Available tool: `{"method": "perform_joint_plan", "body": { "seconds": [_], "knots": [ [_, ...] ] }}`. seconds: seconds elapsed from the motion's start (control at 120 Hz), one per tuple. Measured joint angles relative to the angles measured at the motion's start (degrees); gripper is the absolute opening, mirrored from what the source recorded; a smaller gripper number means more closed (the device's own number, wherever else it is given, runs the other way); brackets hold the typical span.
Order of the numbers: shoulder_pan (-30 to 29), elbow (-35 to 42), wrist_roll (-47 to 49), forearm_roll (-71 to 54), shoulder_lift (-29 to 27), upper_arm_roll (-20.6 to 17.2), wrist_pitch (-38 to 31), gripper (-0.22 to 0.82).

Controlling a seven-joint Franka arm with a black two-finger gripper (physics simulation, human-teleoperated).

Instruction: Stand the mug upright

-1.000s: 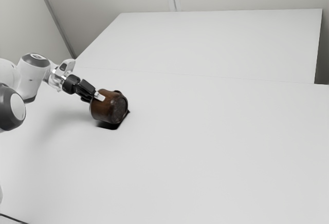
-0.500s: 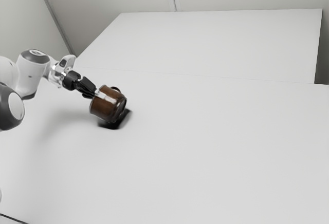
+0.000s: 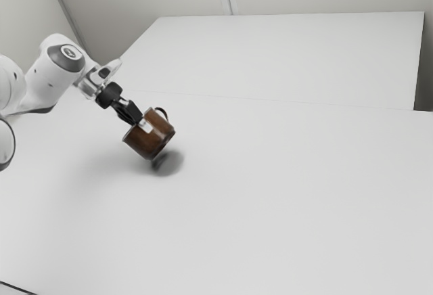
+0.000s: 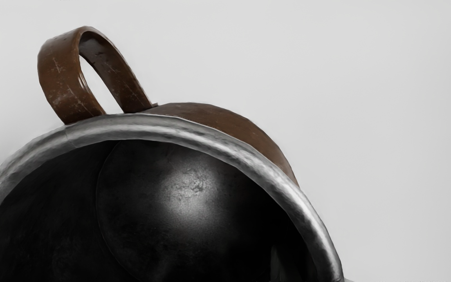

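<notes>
One claw (image 3: 143, 125) pinches one brown mug (image 3: 149, 145) by its wall, one finger inside the single rim (image 4: 225, 145), one outside. The mug hangs tilted above one white table (image 3: 284, 193), mouth toward the claw, its one handle (image 4: 59, 78) jutting out; one shadow (image 3: 170, 164) lies below.

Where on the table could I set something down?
The table is bare from the mug toward the exterior view's right, and beyond the thin seam. It's crowded toward the exterior view's left, where the arm reaches in and the gripper holds the mug.
</notes>
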State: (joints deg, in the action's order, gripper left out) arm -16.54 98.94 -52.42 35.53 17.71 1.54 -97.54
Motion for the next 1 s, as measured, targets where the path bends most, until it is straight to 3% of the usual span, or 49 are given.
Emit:
{"method": "perform_joint_plan", "body": {
  "seconds": [0.25, 0.45, 0.683, 1.0],
  "knots": [
    [8.6, 11.0, 2.3, -13.7, -9.0, -0.2, -13.7, -0.17],
    [9.5, 16.6, 6.6, -21.6, -12.9, -3.5, -20.9, -0.17],
    [10.6, 22.2, 13.4, -27.5, -16.5, -7.3, -24.6, -0.17],
    [13.0, 27.8, 20.5, -29.6, -20.2, -8.8, -26.5, -0.17]
  ]
}}
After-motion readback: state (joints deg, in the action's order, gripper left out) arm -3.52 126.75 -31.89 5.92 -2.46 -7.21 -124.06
